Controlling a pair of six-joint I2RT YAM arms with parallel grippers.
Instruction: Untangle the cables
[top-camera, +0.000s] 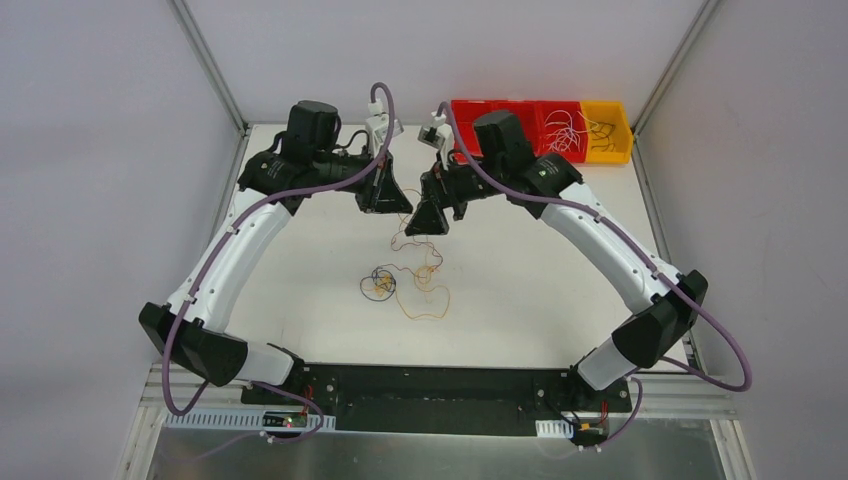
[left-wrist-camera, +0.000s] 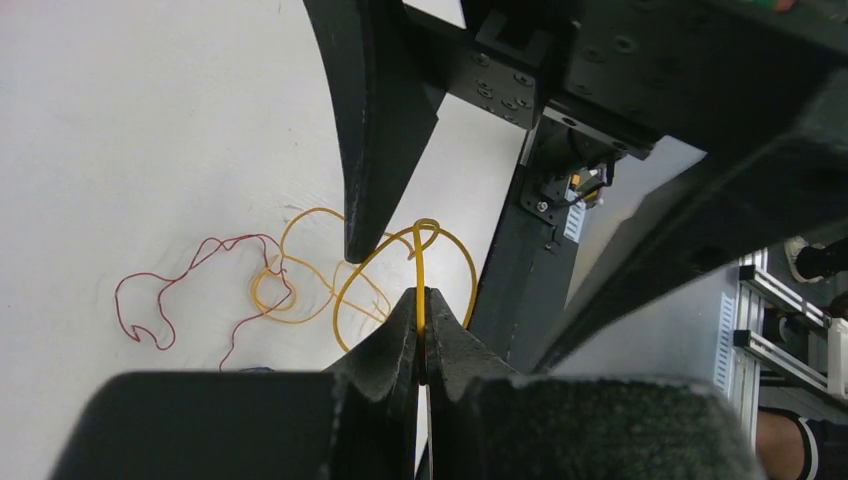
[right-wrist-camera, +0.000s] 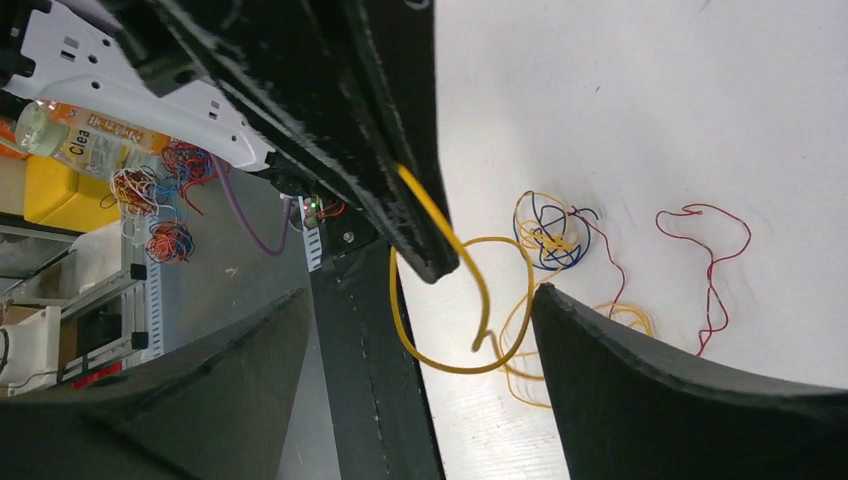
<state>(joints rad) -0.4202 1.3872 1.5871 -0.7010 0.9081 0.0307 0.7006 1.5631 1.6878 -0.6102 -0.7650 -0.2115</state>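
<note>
Top external view: what sort of place is this?
— A white table boxed in by plain grey walls, with aluminium posts rising at its far corners. A black base plate runs along the bottom of the frame, where both arms are bolted.

Anything standing on the surface?
— At upper right a red bin and a yellow bin sit touching, side by side, each with loose wires inside.

And the cables?
— The cables lie flat at centre frame, just below the two grippers. The right wrist view shows a small clump of blue and yellow strands. In the left wrist view a red wire curls on the table at centre left.

The left gripper?
— The left gripper has its fingertips pressed together on a yellow wire, which rises out of them into a loop held off the table.

The right one?
— The right gripper is spread wide, with its fingers at lower left and lower right of its own view and the yellow loop showing between them. Past the table's edge, at upper left there, are a bottle with an orange label and bundles of coloured wire.
</note>
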